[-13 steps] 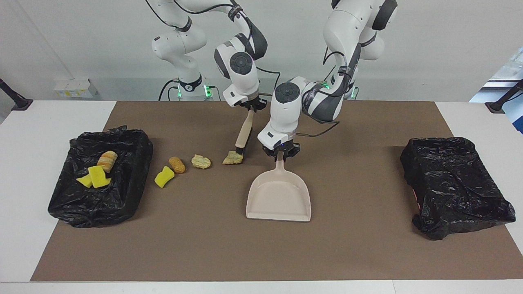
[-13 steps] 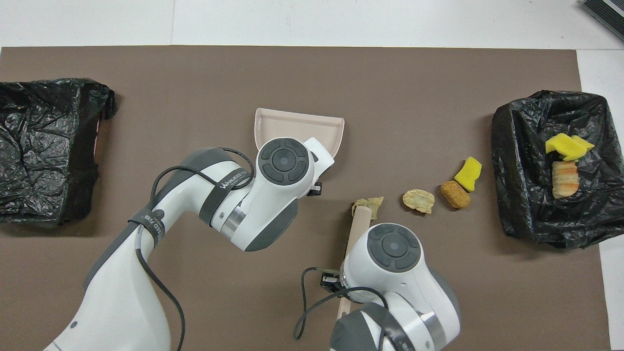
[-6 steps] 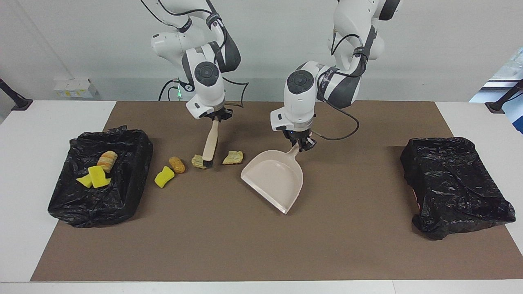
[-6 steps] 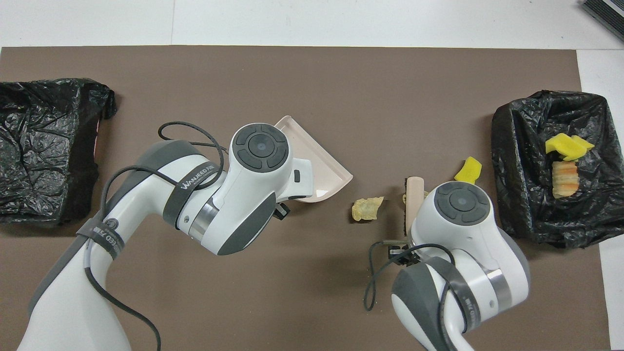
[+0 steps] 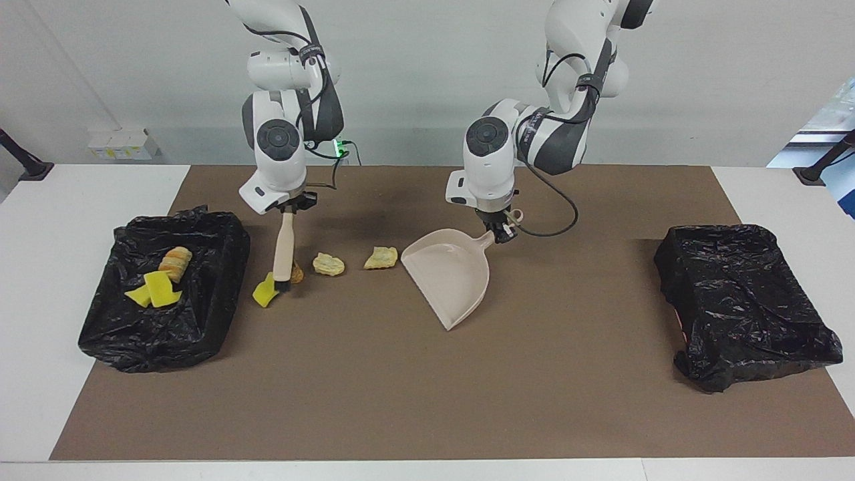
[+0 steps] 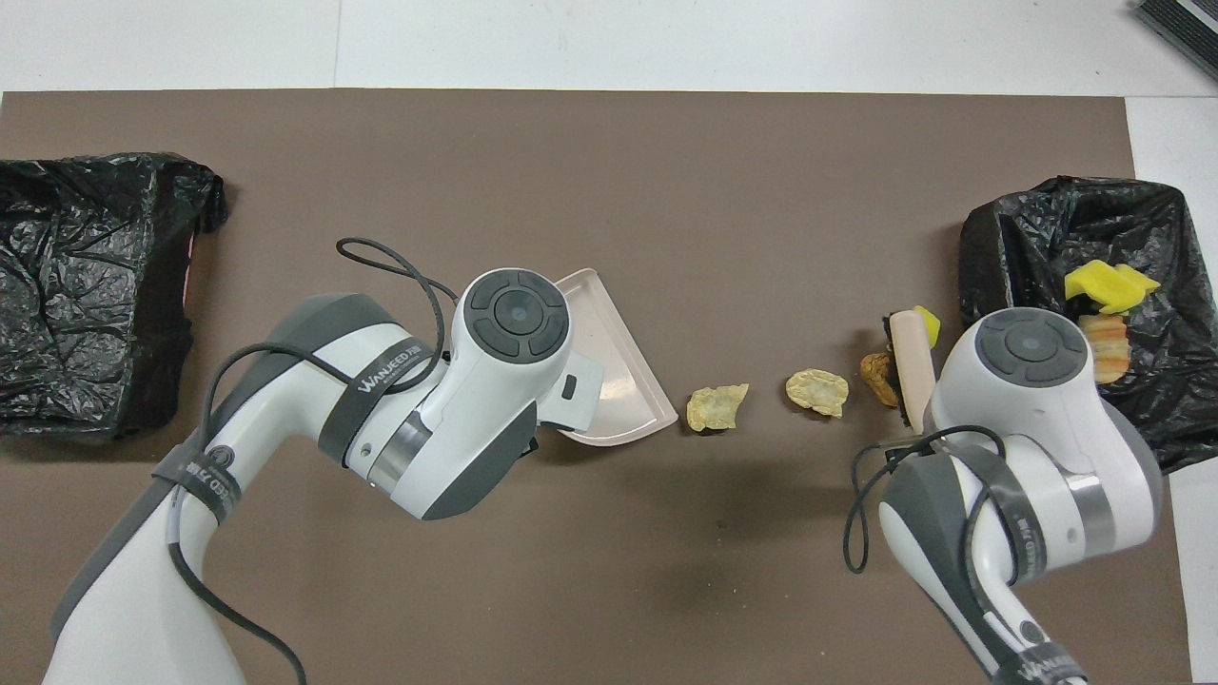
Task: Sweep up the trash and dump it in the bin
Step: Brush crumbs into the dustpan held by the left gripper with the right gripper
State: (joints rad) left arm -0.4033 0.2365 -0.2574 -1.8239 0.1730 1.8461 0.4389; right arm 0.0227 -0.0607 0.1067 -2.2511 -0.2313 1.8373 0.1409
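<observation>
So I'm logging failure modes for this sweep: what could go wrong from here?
1. The brush, held by the right gripper, stands between the yellow chunk and the orange-brown lump; a stroke may leave the chunk behind.
2. The dustpan, held by the left gripper, is tilted; lumps might slip under its lip.

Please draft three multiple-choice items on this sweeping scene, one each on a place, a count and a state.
1. Where is the brush head?
A. by the yellow sponge chunk
B. inside the dustpan
C. in the unfilled bin

2. How many trash pieces lie loose on the mat?
A. two
B. four
C. six

3. What does the left gripper hold?
A. nothing
B. the dustpan's handle
C. the brush

Answers:
1 A, the bristles stand beside the chunk near the filled bin.
2 B, sponge chunk, orange-brown lump, two tan lumps.
3 B, it is shut on the handle; the right gripper holds the brush.
</observation>
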